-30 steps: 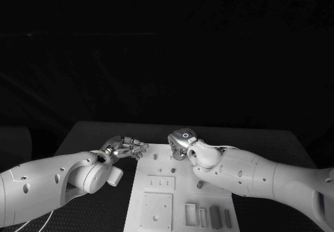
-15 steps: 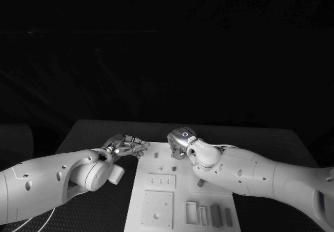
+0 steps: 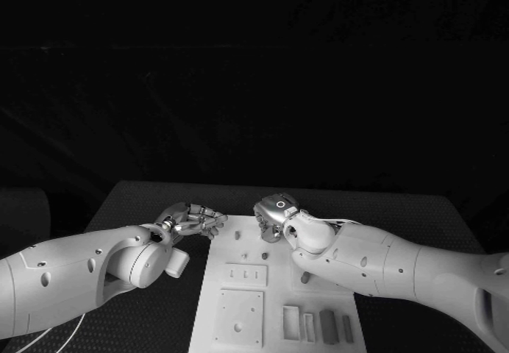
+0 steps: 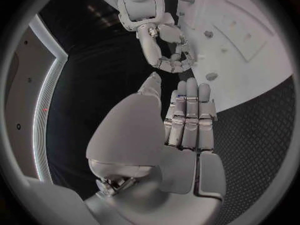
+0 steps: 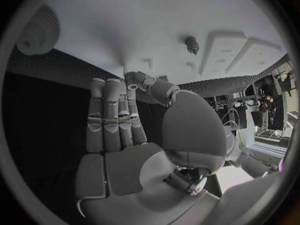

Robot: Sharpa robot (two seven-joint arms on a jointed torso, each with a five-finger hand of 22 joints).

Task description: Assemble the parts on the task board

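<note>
Head view: both hands are at the far end of the board (image 3: 249, 294), left hand (image 3: 193, 220) at its left edge, right hand (image 3: 273, 218) down at the middle. Whether either holds a part I cannot tell here. Grey parts (image 3: 329, 327) lie beside empty white frames at the near right end.

Left wrist view: the left hand's fingers (image 4: 187, 117) lie straight and together, holding nothing; the right hand beyond curls over the board near a peg (image 4: 211, 76).

Right wrist view: the right hand's fingers (image 5: 109, 115) are curled toward the thumb, nothing visibly held, thumb bent; a small peg (image 5: 192, 45) stands on the board. Judgement: line the fingertips squarely over one part before closing.
</note>
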